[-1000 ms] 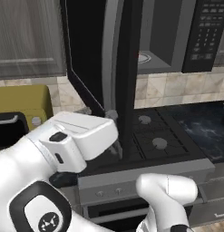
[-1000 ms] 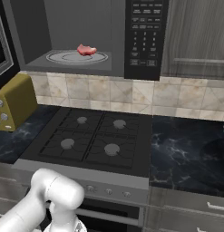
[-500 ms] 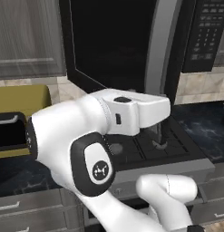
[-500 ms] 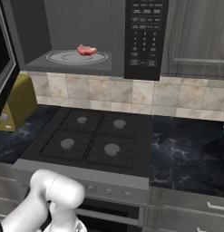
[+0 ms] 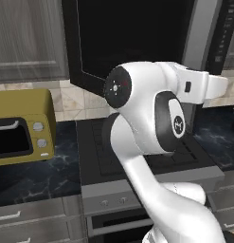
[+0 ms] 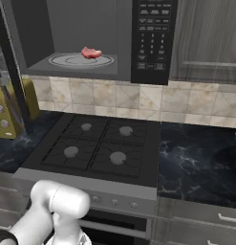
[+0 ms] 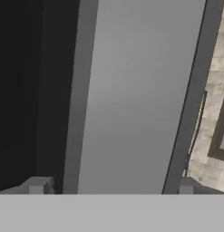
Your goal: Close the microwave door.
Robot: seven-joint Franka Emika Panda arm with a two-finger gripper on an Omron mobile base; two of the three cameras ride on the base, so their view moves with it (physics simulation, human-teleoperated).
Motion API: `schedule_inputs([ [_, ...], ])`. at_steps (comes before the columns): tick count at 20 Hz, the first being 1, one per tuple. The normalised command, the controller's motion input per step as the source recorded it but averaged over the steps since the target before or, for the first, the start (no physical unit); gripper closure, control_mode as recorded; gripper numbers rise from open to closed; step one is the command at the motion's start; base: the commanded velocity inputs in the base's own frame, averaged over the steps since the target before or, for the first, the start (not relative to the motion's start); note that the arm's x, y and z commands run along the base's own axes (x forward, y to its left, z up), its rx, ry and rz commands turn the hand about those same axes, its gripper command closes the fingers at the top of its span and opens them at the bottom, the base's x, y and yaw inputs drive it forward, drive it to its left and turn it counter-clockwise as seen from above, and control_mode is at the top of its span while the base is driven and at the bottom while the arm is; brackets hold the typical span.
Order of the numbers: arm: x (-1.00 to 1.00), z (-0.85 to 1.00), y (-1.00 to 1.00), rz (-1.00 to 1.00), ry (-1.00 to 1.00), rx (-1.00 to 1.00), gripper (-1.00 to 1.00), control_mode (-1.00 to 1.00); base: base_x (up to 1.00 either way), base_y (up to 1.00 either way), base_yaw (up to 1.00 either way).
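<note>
Since one second ago the microwave door (image 5: 132,42) has swung from nearly edge-on to the left base camera to showing its broad black face with the dark window, and the arm has swept from low left to high right across that view. In the right base view the door's edge (image 6: 9,62) has come further in from the left margin. Judgement: the push is under way and the door is partly closed, with a wide gap still open.

The microwave (image 6: 153,40) hangs above the stove (image 6: 98,148), with its grey cavity exposed and a small red item (image 6: 91,52) lying on the turntable (image 6: 81,61).

The hand view shows what the base views lack: the gripper (image 7: 111,186) sits close against the door's grey vertical handle (image 7: 136,95), one fingertip (image 7: 37,186) at each side of it, spread wide apart and clamping nothing. Whether the palm touches the panel cannot be told.

The left base view shows the yellow toaster oven (image 5: 23,126) on the counter to the left, well apart from the door's swing.
</note>
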Motion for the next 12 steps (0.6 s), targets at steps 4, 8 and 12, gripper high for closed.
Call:
schedule_inputs([
  [4,0.92,0.09,-0.83,0.07,0.0,0.15,-1.0,-1.0,0.0,0.0,0.0],
  [8,1.0,0.08,-0.73,0.09,-0.01,0.16,-1.0,-1.0,0.0,0.0,0.0],
  [12,1.0,0.0,-0.68,0.12,-0.05,0.15,-1.0,-1.0,0.0,0.0,0.0],
])
